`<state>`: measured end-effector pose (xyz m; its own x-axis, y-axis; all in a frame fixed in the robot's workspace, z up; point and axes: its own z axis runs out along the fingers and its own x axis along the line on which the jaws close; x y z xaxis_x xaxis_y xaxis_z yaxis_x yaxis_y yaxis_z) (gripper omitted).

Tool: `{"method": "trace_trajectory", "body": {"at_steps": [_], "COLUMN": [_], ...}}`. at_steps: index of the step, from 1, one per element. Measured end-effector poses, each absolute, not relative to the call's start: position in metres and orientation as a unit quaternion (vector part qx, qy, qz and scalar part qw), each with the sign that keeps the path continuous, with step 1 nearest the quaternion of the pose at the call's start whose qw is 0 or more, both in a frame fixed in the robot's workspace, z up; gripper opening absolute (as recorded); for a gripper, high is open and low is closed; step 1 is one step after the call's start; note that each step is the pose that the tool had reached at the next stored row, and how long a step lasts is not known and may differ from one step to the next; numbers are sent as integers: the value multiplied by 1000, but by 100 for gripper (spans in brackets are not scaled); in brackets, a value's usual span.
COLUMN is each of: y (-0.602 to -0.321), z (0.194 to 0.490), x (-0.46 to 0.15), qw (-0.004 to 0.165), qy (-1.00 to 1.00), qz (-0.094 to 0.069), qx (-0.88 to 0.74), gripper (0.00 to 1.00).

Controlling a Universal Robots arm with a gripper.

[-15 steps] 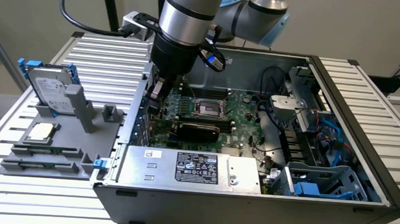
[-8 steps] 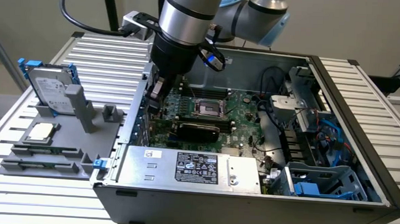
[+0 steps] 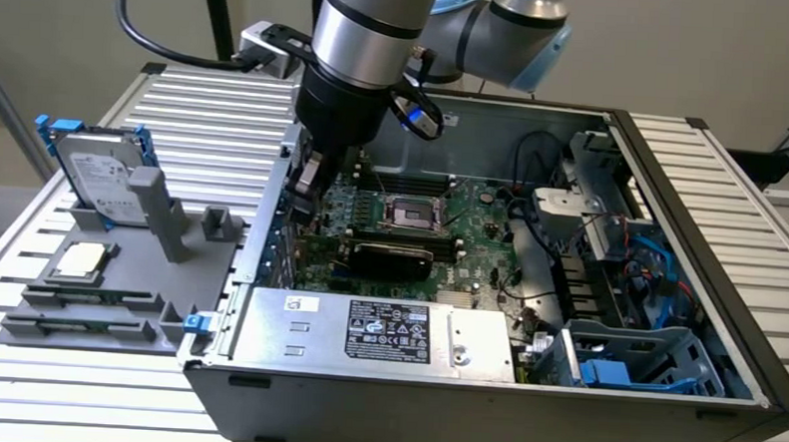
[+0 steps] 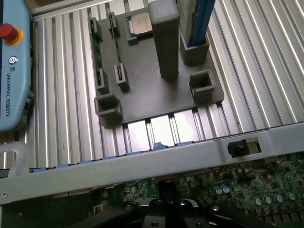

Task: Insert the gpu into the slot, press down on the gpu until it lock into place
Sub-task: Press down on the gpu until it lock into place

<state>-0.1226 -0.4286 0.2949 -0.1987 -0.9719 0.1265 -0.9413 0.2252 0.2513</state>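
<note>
Fingers pressed together, the gripper [image 3: 305, 182] is reaching into the computer case [image 3: 663, 173], while the wrist view is catching a teach pendant [image 4: 12, 71].

The tabletop [image 3: 716, 185] is silvery with a pattern of parallel ribs. The computer case [image 3: 493, 410] is dark grey, its circuit board [image 3: 481, 220] green with a silver socket [image 3: 410, 214] and black memory strips [image 3: 390, 253]. The parts holder [image 4: 147, 80] is plain grey. The control tablet [image 4: 14, 71] is light blue with a red button [image 4: 8, 31]. The arm [image 3: 370, 25] is silver and black.
</note>
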Motion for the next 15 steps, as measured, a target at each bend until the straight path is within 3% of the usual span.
{"method": "trace_trajectory", "body": {"at_steps": [15], "y": [-428], "z": [296], "x": [-124], "qw": [129], "qy": [-772], "qz": [-59], "qx": [620], "gripper": [11]}}
